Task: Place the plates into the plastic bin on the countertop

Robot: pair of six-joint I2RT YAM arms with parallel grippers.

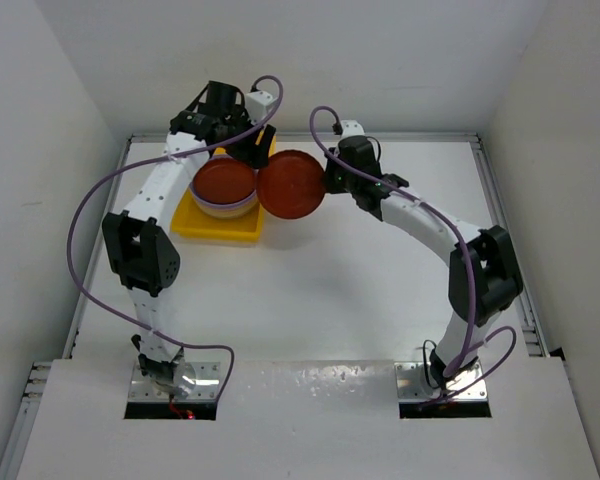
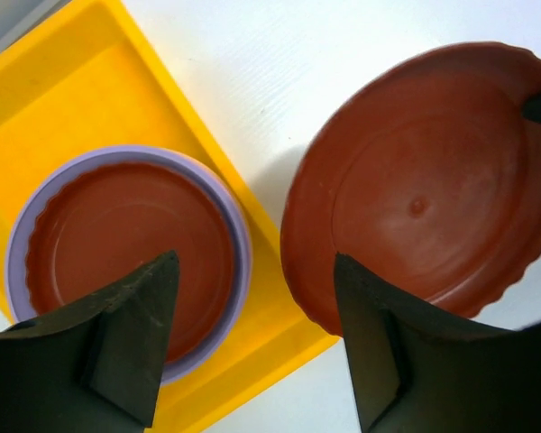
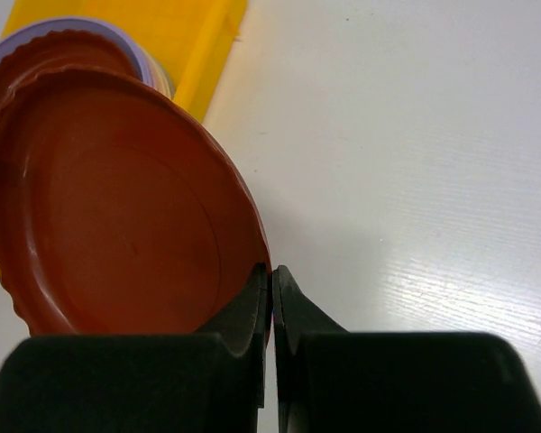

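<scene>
The yellow plastic bin [image 1: 212,226] sits on the white countertop [image 1: 360,290] at the back left. In it is a stack with a dark red-brown plate [image 1: 224,182] on top of a lilac plate [image 2: 238,236]. My right gripper [image 1: 328,180] is shut on the rim of a second dark red-brown plate [image 1: 292,183]. It holds this plate tilted just right of the bin, with its left edge over the bin's rim. My left gripper [image 1: 252,150] is open and empty above the bin's far right corner. In the left wrist view its jaws stand wide apart over the bin's rim [image 2: 279,316].
Thin metal rails [image 1: 500,200] edge the countertop, and white walls close in on the back and sides. The left arm [image 1: 145,220] runs along the bin's left side. The right arm [image 1: 430,230] arches over the table's right half.
</scene>
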